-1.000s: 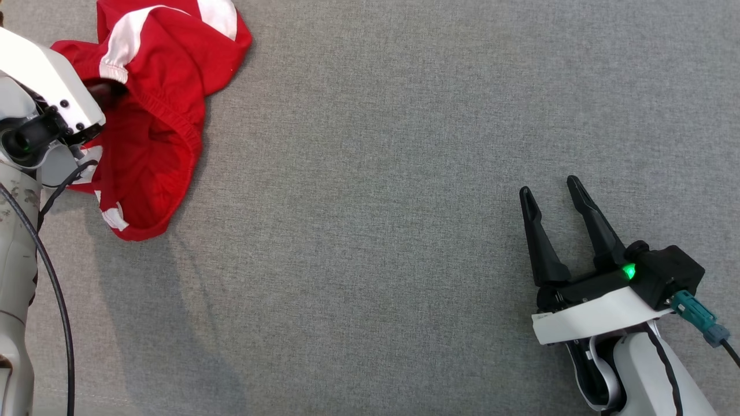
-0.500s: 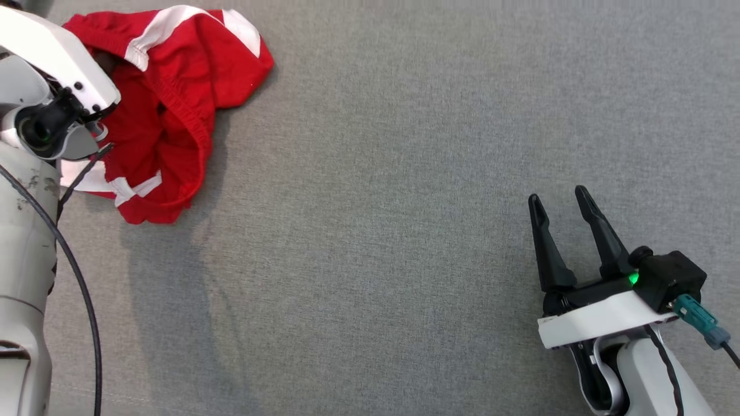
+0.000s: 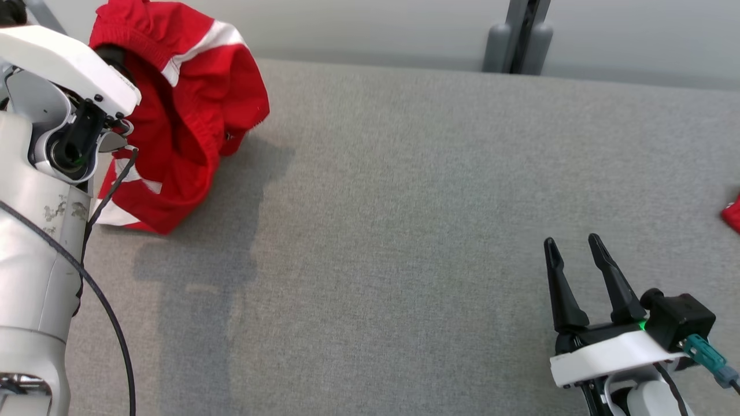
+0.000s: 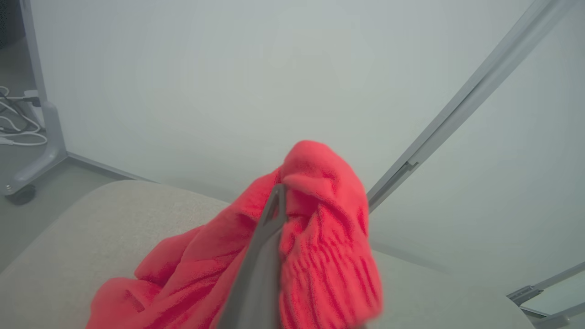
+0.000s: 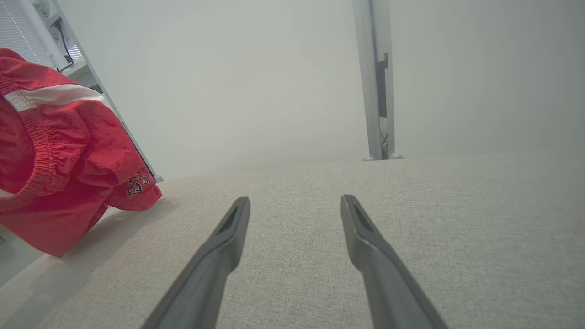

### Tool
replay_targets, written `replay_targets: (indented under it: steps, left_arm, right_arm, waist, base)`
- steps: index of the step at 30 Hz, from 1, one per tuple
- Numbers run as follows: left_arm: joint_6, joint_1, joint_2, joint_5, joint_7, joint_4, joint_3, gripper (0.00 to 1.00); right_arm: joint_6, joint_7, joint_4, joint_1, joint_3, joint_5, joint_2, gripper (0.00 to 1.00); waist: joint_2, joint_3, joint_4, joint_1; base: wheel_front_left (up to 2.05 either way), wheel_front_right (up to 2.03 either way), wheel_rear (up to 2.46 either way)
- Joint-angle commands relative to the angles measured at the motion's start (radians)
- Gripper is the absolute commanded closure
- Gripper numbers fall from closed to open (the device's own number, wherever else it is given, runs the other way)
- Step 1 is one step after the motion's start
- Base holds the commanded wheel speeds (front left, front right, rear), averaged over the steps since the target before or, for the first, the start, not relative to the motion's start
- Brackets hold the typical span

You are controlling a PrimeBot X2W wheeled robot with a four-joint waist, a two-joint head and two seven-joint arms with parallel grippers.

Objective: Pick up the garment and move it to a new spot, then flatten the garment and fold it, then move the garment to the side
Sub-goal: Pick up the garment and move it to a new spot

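The garment [image 3: 191,110] is a pair of red shorts with white stripes, bunched at the table's far left corner. My left gripper [image 4: 276,196] is shut on a fold near its elastic waistband, and the cloth [image 4: 320,256] drapes down around the fingers, its lower part hanging clear of the table. In the head view the left fingers are hidden behind the red cloth. My right gripper [image 3: 572,240] stands open at the lower right, well away from the garment, with nothing between its fingers. In the right wrist view the right gripper [image 5: 295,201] has the garment [image 5: 59,151] hanging at far left.
The grey fabric table [image 3: 404,231] stretches wide between the two arms. Its far edge meets a pale wall with a grey post [image 3: 520,34] behind it. A small red scrap [image 3: 733,214] shows at the right edge.
My left gripper closed on the garment and raised it, so the cloth now hangs bunched instead of lying spread. The head camera tilted up, bringing the wall into view. The right gripper stayed open.
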Motion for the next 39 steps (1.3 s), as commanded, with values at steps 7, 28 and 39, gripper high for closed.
replay_targets:
  steps: [7,28,39]
  left_arm:
    - [-0.006,0.076,0.017,-0.049,-0.104,-0.133,0.007,1.00]
    - [0.056,0.253,-0.156,0.088,-0.227,-0.421,-0.200,1.00]
    - [0.111,0.296,-0.229,0.092,-0.319,-0.343,-0.348,1.00]
  right_arm:
    - [0.001,0.000,-0.014,0.050,-0.022,0.006,0.002,0.00]
    - [0.001,0.000,-0.067,0.055,-0.083,-0.007,0.005,0.00]
    - [0.001,0.000,-0.099,0.020,-0.129,-0.016,-0.001,0.00]
  waist:
    - [0.0000,-0.090,-0.032,0.0000]
    - [0.0000,-0.108,-0.117,0.0000]
    - [0.0000,-0.067,-0.198,0.0000]
  base:
    - [0.00,0.00,0.00]
    - [0.00,0.00,0.00]
    - [0.00,0.00,0.00]
